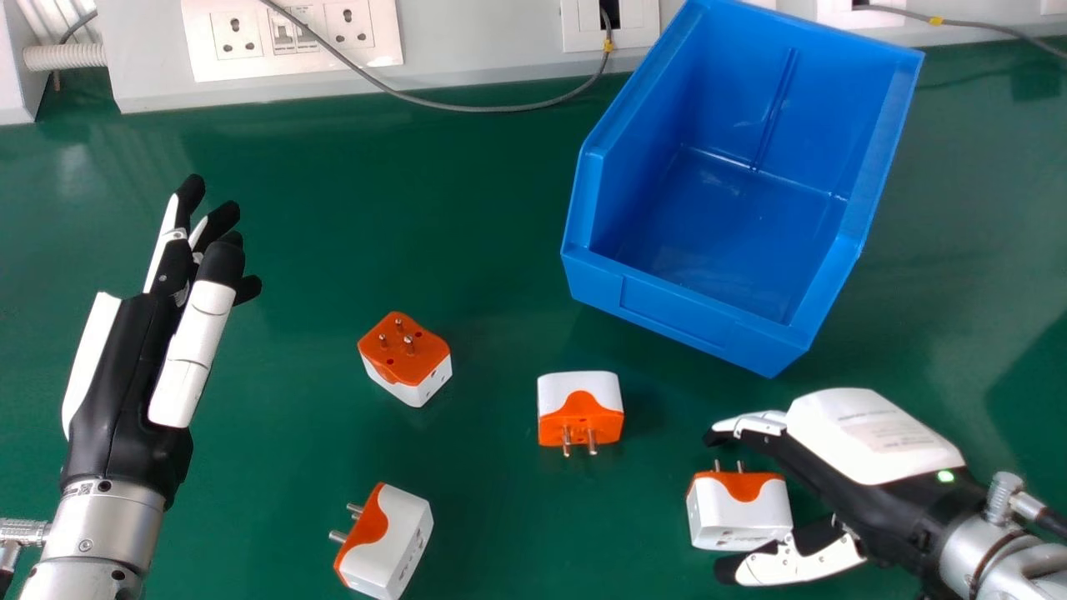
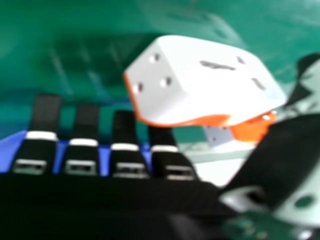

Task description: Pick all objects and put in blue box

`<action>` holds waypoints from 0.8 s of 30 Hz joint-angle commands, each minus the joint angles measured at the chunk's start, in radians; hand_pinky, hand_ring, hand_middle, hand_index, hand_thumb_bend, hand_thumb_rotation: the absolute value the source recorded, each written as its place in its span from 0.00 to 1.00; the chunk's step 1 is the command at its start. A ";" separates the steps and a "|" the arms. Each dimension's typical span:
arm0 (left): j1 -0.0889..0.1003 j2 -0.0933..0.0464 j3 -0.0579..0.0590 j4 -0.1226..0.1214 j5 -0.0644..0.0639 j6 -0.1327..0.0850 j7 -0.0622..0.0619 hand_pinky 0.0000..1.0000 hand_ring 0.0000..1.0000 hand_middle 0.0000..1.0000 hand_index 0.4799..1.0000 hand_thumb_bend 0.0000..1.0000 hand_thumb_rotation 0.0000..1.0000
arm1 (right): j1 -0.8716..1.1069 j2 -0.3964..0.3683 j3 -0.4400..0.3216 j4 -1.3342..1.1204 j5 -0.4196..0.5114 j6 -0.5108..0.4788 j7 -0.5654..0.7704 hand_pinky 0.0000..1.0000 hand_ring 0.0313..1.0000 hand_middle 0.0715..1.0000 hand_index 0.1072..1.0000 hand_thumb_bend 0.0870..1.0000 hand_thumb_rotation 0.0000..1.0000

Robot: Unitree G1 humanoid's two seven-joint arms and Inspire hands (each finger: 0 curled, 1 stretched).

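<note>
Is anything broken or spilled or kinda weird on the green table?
I see nothing broken or spilled on the table. The blue box just sits a bit crooked, and the plug adapters are jumbled: one has its pins up, while three have theirs sideways.

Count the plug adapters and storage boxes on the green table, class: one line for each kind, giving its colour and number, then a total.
White-and-orange plug adapters: 4
Blue storage box: 1
Total: 5
</note>
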 commanded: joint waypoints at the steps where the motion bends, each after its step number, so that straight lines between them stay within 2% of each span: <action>1: -0.004 0.004 0.006 -0.004 0.006 -0.027 0.002 0.86 0.95 0.96 0.99 0.80 0.95 | -0.016 -0.002 0.006 -0.010 -0.010 0.007 -0.014 0.71 0.82 0.85 0.81 0.44 0.50; 7: -0.008 0.005 0.004 -0.001 0.007 -0.028 0.003 0.86 0.95 0.96 0.99 0.80 0.95 | -0.046 -0.006 0.042 0.013 -0.058 0.020 -0.019 0.71 0.83 0.86 0.81 0.44 0.50; 15: -0.005 0.003 0.001 -0.016 0.010 -0.016 0.007 0.86 0.95 0.96 0.99 0.80 0.95 | -0.091 -0.008 0.090 0.065 -0.111 0.034 -0.027 0.70 0.82 0.85 0.81 0.46 0.51; 19: -0.009 0.003 0.001 -0.009 0.010 -0.017 0.008 0.86 0.95 0.96 0.99 0.80 0.95 | -0.110 0.006 0.112 0.067 -0.118 0.069 0.002 0.70 0.81 0.85 0.81 0.46 0.52; 24: -0.006 0.002 0.000 -0.017 0.011 -0.011 0.010 0.86 0.95 0.96 0.99 0.81 0.95 | -0.125 0.014 0.132 0.068 -0.115 0.100 0.024 0.70 0.81 0.84 0.81 0.46 0.50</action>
